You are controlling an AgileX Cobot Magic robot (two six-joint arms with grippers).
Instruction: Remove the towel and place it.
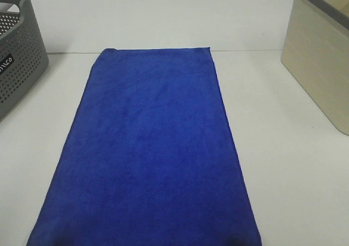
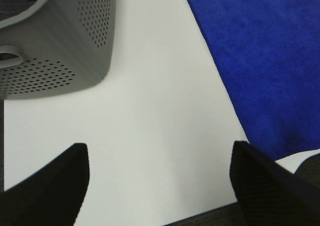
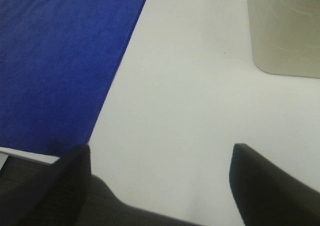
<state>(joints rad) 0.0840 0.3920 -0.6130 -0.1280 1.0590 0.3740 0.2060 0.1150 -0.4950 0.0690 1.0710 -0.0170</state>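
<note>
Cut off: you only get part of the grey perforated plastic basket point(image 1: 19, 49) at the left edge, and part of the beige smooth-sided plastic bin point(image 1: 319, 60) at the right edge; only part of each one's inside can be seen.
Hidden: the near end of the towel runs out of the high view, so you can't see that edge there.
Towel: the large royal-blue fuzzy microfibre towel point(image 1: 150, 153) lies spread flat down the middle of the white tabletop point(image 1: 283, 148), between basket and bin, touching neither.
Left tool point(image 2: 160, 186): jaws spread wide, empty, hanging over bare tabletop between basket and towel.
Right tool point(image 3: 160, 186): released too, nothing in it, over bare tabletop beside the towel's other long edge.
</note>
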